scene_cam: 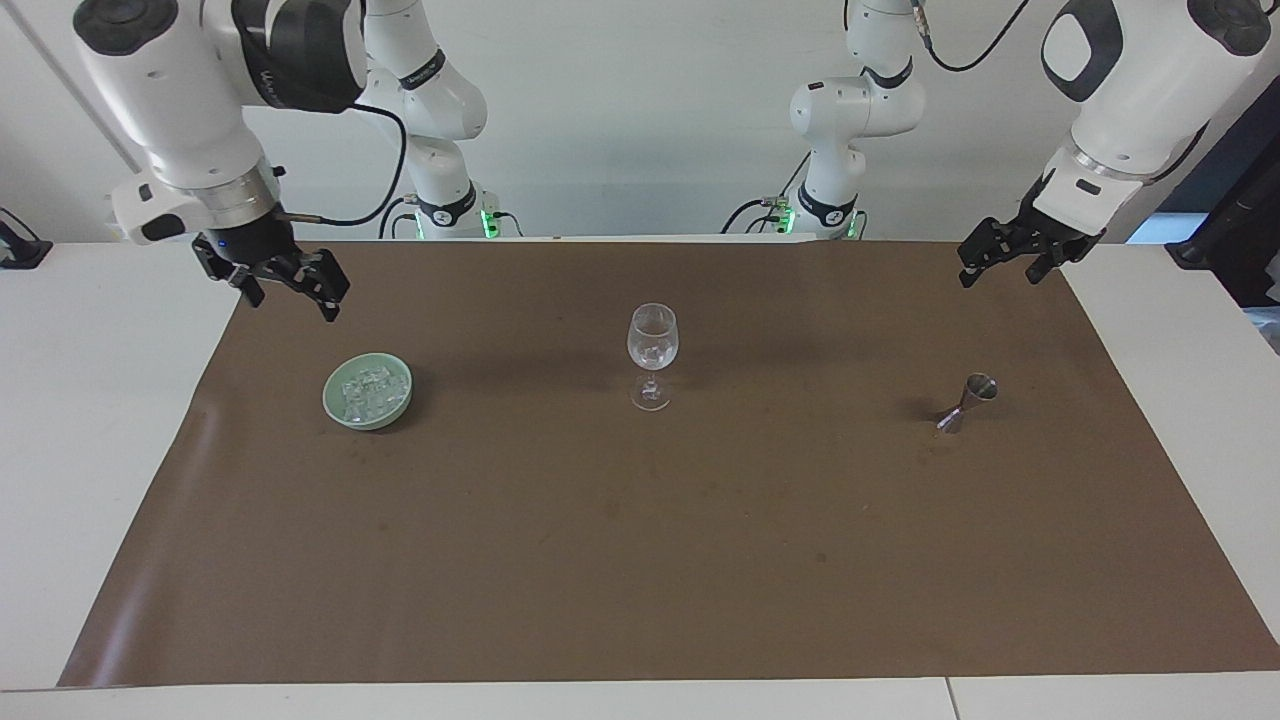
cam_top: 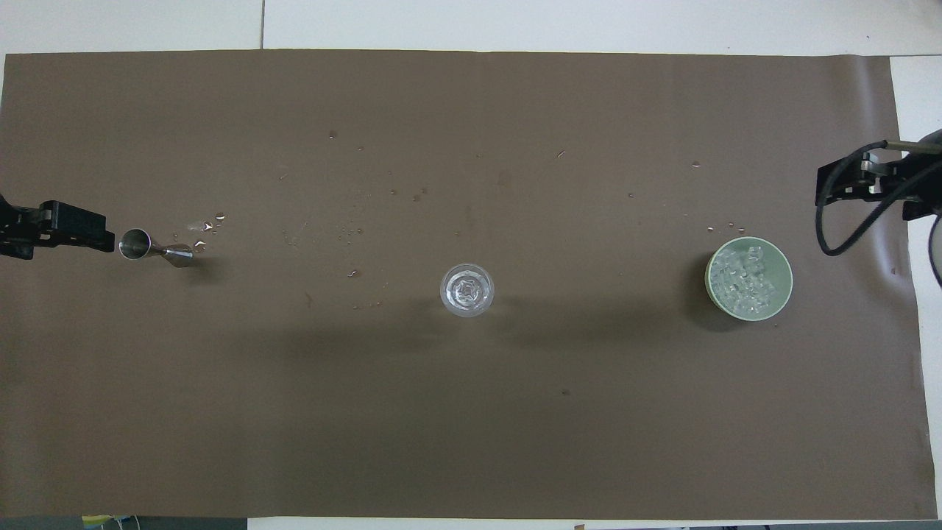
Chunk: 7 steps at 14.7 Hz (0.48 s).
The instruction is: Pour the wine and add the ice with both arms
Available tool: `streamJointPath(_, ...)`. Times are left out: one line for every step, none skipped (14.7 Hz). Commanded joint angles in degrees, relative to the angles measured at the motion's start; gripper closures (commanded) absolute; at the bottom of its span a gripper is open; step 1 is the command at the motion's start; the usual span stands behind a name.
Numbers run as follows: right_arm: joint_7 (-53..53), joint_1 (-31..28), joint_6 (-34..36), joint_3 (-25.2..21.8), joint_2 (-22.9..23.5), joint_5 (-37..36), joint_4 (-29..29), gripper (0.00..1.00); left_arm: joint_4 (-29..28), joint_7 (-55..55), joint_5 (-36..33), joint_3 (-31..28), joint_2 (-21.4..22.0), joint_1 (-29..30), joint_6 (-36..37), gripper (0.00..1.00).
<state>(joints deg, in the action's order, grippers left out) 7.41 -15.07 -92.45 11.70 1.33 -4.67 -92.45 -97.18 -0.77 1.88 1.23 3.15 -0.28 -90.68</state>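
A brown mat [scene_cam: 640, 520] covers the white table [scene_cam: 90, 420]. Three things stand on it in a row across mid-frame of the facing view: one pale green bowl [scene_cam: 334, 403] at centre-left, one clear stemmed glass [scene_cam: 652, 345] in the middle, and one small metal jigger [scene_cam: 968, 402] at centre-right. The ice [scene_cam: 369, 391] lies heaped in the bowl, with some pieces in the glass too. Small droplets [cam_top: 208, 221] spot the mat by the jigger. Nothing stands between these things. The right gripper [scene_cam: 288, 289] hangs at upper left over the mat's edge, fingers apart and empty. The left gripper [scene_cam: 1005, 258] hangs at upper right over the mat's corner, fingers apart and empty. No writing is readable.
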Motion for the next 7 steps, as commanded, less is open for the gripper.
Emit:
streamJointPath(-6.51, 6.61, 2.96, -9.91, -2.55, 1.41, -1.59, 0.0, -2.31, 2.7, -0.92, 0.88, 1.5, 0.9, -1.77, 0.0)
streamJointPath(-8.28, 6.98, 4.19, -10.64, -3.52, 1.5, -1.68, 0.0, -1.96, 3.05, -0.92, 0.88, 1.33, 0.81, -1.78, 0.0)
streamJointPath(-8.55, 6.98, 4.73, -10.82, -4.92, 1.68, -2.2, 0.0, -1.09, 2.8, -0.92, 0.88, 0.98, 0.72, -1.08, 0.0)
streamJointPath(-8.9, 7.33, 4.99, -11.09, -6.5, 1.59, -3.42, 0.0, 0.14, 2.88, -0.92, 0.79, 0.72, 0.81, 0.14, 0.0)
streamJointPath(-9.34, 7.77, 5.52, -11.79, -7.65, 1.59, -4.39, 0.0, 0.85, 3.14, -1.09, 0.79, 0.19, 0.81, 1.63, 0.0)
streamJointPath(-9.43, 8.12, 6.31, -12.66, -7.66, 1.68, -4.4, 0.0, 1.55, 3.23, -1.53, 0.7, -0.16, 0.81, 2.0, 0.0)
streamJointPath(-9.44, 8.3, 6.23, -13.45, -7.48, 2.03, -3.97, 0.0, 1.99, 3.23, -2.4, 0.7, -0.51, 0.81, 1.48, 0.0)
